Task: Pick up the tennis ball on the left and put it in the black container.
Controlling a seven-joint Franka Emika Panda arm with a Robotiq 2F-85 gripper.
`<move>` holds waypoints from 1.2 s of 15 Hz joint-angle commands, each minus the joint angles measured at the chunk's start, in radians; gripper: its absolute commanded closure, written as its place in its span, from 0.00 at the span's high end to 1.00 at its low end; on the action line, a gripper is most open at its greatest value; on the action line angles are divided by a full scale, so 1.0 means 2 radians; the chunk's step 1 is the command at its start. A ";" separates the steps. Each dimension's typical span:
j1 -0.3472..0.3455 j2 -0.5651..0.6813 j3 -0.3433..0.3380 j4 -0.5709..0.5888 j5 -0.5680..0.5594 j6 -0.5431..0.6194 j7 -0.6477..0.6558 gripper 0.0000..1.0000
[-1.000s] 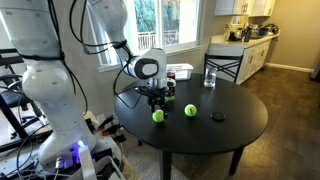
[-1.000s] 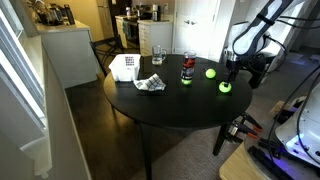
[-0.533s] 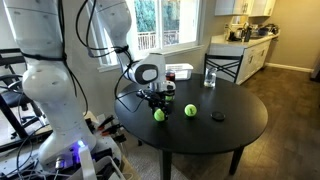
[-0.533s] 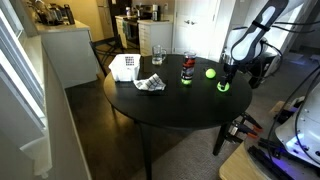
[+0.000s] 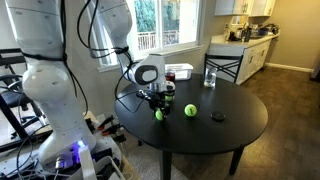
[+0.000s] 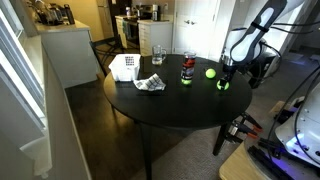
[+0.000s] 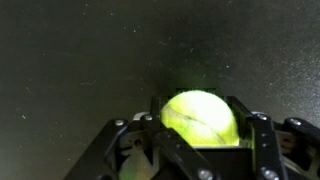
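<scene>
Arm point(image 5: 128, 52) reaches down from the base with the wrist vertical. The gripper point(image 5: 158, 104) points straight down, low over the table point(image 5: 235, 128) near the edge on the robot's side. In the wrist view its 2 fingers point(image 7: 257, 135) stand spread apart, jaws not closed.

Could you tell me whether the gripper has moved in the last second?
Yes: the gripper came down toward the tennis ball resting on the table.
</scene>
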 commanded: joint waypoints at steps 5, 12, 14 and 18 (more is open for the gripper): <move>0.016 -0.157 0.011 -0.042 -0.012 -0.027 -0.024 0.39; 0.037 -0.207 0.017 -0.017 0.011 -0.002 -0.036 0.39; 0.039 -0.209 0.023 -0.008 0.003 0.023 -0.026 0.39; 0.052 -0.196 0.031 0.018 0.009 0.069 -0.021 0.39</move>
